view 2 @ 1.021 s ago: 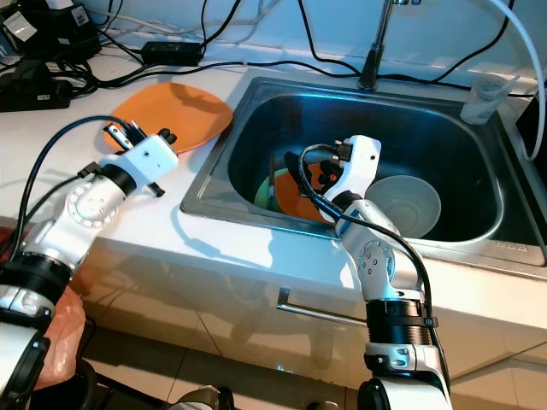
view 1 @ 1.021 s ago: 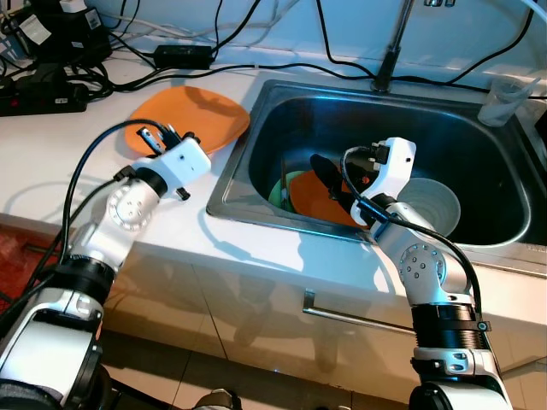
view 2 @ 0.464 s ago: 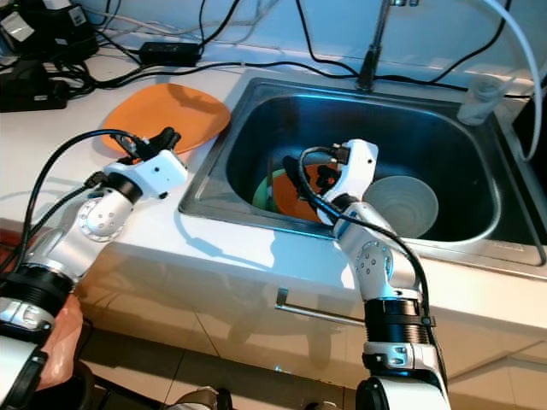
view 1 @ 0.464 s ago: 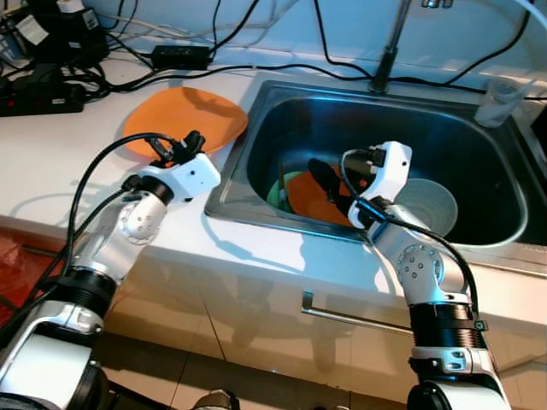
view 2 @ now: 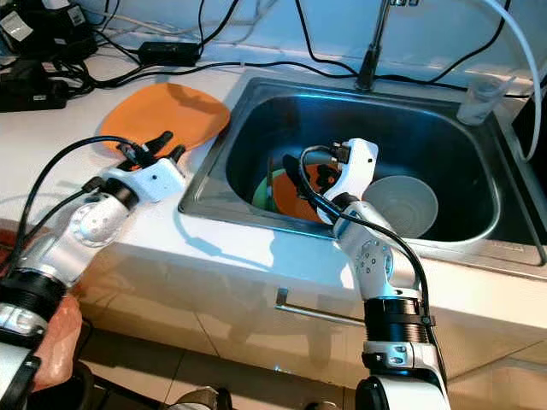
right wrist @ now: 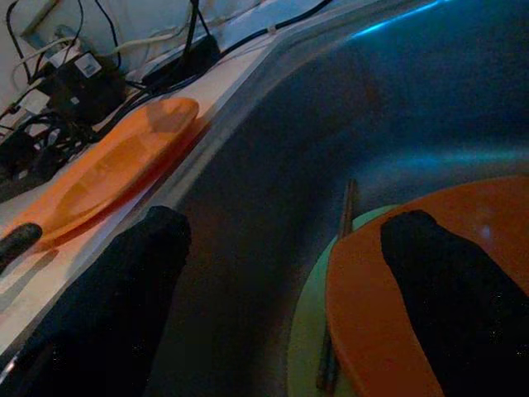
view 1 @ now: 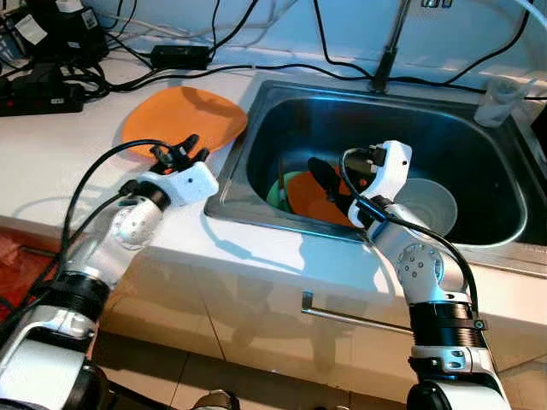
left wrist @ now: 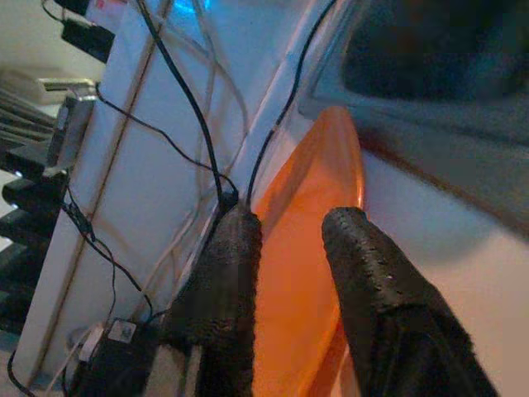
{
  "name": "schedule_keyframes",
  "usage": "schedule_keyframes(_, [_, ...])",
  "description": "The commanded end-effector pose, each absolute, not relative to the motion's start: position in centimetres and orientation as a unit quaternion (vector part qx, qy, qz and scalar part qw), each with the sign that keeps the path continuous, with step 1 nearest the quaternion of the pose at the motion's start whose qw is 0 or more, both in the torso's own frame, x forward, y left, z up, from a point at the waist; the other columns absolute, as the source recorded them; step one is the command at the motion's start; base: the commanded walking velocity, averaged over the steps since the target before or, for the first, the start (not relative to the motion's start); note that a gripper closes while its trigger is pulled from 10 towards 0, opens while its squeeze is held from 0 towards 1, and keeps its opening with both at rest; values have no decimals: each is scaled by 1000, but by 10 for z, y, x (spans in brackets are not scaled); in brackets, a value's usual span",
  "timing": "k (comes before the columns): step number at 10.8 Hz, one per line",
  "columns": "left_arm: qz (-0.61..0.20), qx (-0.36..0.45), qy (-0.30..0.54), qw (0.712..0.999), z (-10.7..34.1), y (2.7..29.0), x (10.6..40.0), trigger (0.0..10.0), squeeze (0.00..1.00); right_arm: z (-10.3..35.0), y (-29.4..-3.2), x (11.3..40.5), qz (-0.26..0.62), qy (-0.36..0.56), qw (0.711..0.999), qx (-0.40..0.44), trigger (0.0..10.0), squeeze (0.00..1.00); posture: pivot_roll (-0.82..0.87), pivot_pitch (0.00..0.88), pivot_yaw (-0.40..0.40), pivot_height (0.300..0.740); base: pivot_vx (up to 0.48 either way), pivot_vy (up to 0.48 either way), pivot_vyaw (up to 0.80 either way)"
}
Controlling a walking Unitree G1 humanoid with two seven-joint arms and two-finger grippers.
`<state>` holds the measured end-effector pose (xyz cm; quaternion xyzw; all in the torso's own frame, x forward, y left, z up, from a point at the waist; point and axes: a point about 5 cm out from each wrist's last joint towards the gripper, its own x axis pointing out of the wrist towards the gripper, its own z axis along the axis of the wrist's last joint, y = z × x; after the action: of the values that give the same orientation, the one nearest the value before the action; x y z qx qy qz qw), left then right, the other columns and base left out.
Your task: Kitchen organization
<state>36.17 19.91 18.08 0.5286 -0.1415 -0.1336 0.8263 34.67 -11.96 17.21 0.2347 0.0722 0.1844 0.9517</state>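
An orange plate [view 1: 184, 115] lies on the white counter to the left of the sink [view 1: 256, 120]. My left gripper [view 1: 178, 150] hovers at the plate's near edge, open; in the left wrist view the plate [left wrist: 310, 198] shows between the fingers [left wrist: 233, 273]. My right gripper [view 1: 333, 181] reaches into the sink, open, just above a second orange plate [view 1: 309, 198]. That plate rests on a green plate [right wrist: 307, 331], with a chopstick [right wrist: 340, 273] beside it. A white bowl [view 1: 432, 205] sits in the sink to its right.
A faucet [view 1: 389, 51] rises behind the sink. A clear cup [view 1: 500, 101] stands at the sink's far right corner. Power strips and black cables [view 1: 51, 77] crowd the back left of the counter. A drawer handle [view 1: 350, 316] runs below the counter edge.
My left gripper has turned slightly, staying at the near edge of the orange plate. The right arm has stayed in the sink.
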Motion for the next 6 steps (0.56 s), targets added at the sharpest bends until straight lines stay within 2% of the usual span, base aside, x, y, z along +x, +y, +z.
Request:
schedule_keyframes(1, [-135, 531, -129, 827, 180, 205, 361, 10000, 1000, 176, -118, 349, 189, 65, 951, 237, 10000, 0, 116, 64, -1, 740, 0, 0, 0])
schedule_keyframes(6, [-131, 550, -107, 818, 177, 219, 361, 10000, 1000, 176, -117, 349, 192, 68, 950, 237, 10000, 0, 118, 62, -4, 740, 0, 0, 0])
